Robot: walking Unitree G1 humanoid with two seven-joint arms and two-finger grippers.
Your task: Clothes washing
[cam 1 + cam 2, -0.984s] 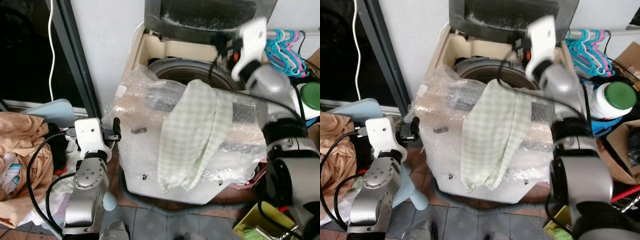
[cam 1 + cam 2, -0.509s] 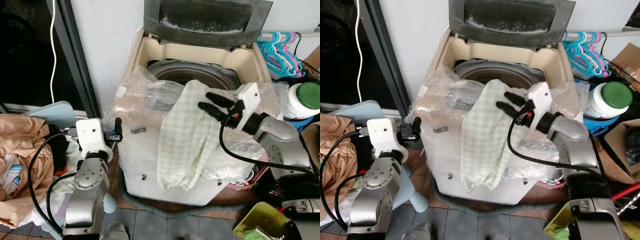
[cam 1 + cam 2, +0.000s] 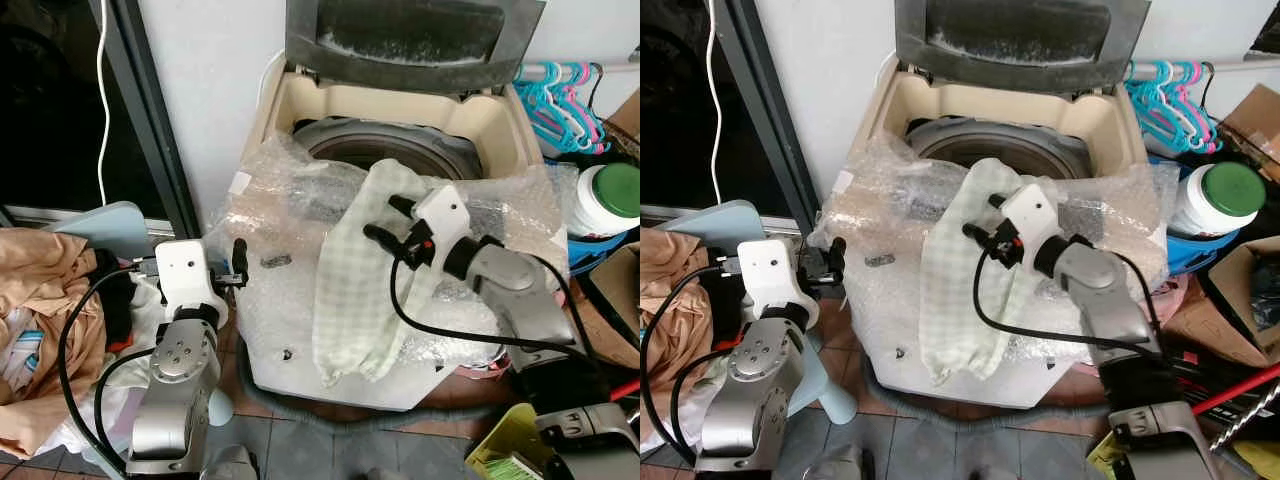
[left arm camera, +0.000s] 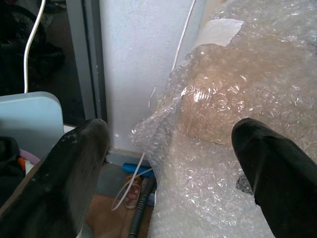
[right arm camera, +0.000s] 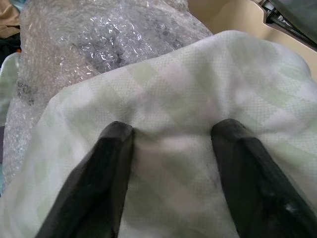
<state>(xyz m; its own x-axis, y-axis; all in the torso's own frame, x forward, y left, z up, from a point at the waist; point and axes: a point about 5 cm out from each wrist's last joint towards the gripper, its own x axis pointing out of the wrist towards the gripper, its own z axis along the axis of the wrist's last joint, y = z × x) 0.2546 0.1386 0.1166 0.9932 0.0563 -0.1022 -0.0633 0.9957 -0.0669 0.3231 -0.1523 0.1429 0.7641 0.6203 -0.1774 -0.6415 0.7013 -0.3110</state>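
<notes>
We are in a home laundry corner: a top-loading washer, plastic hangers, heaped clothes on a light-blue chair.

drum part hidden by cloth

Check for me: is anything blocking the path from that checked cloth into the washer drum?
Yes, the bubble wrap covers the front part of the drum opening. The checked cloth is draped over the bubble wrap on the washer's front edge, with the right gripper pressed onto it, jaws open. The lid stands raised, and the back of the drum is open directly behind the cloth.
</notes>
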